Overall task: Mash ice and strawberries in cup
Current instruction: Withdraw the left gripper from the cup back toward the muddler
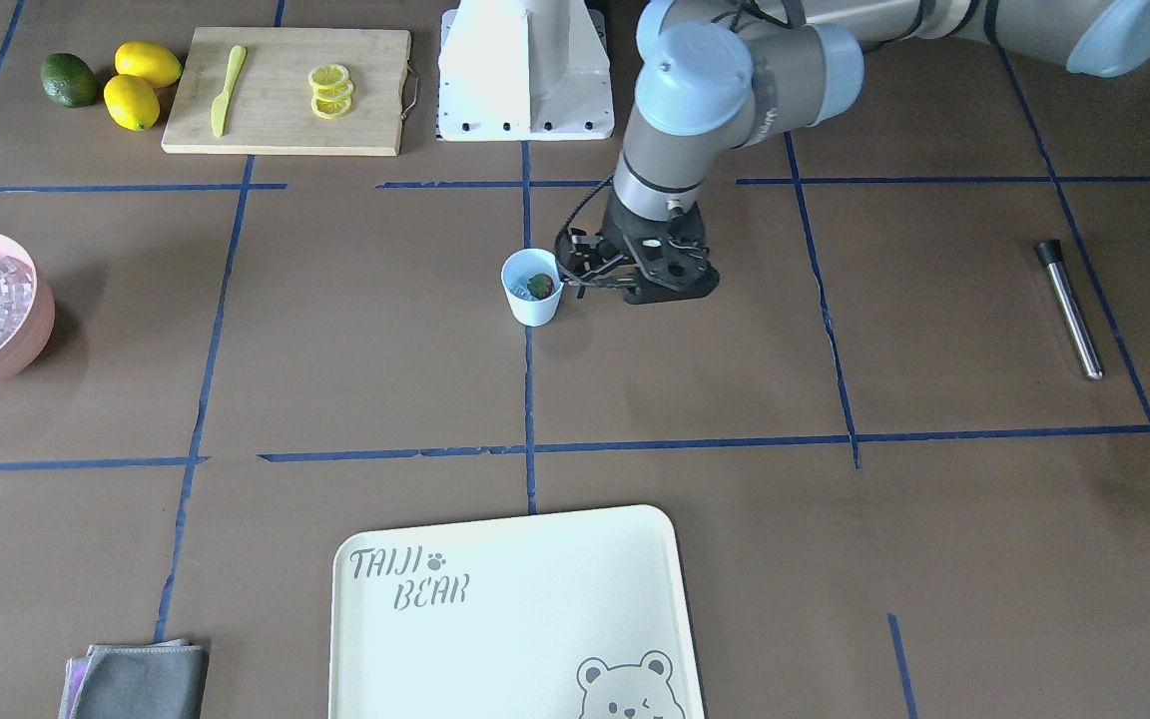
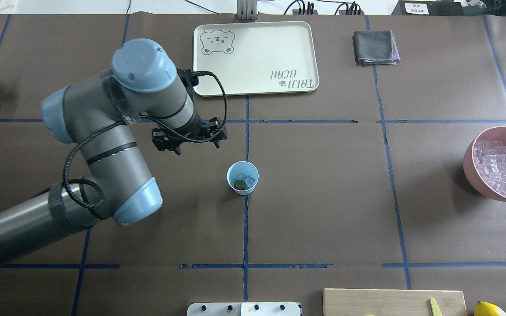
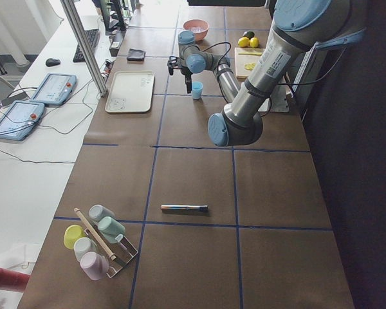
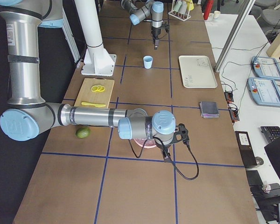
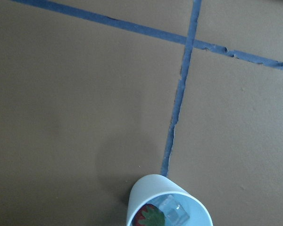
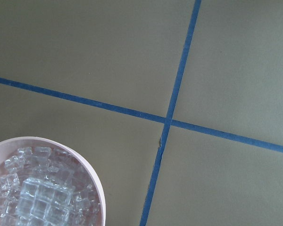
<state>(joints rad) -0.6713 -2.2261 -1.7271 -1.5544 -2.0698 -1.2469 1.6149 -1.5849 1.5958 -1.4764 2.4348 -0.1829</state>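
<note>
Cup [image 2: 242,177] of pale-blue plastic, small and tapered, upright on a blue tape line [image 2: 246,228] near the middle of the brown-papered desk [image 2: 323,197]. Inside it lie one tiny red strawberry with a green leafy top [image 5: 151,217] and, touching it, a clear glassy ice cube [image 5: 172,209]. The left claw [image 2: 188,141] hangs pointing downward near the cup, toward the robot's left and apart from the rim; its jaws appear spread and hold nothing. At the desk's right end, a large pink bowl [image 2: 470,153] is heaped with more clear ice cubes [image 2: 499,169]. The right arm [image 4: 93,116] hangs beside this bowl. Its claw is spread wide. Well apart from the cup lies a slim metal rod with a black tip [image 1: 1069,310], flat on the desk at the robot's left.
</note>
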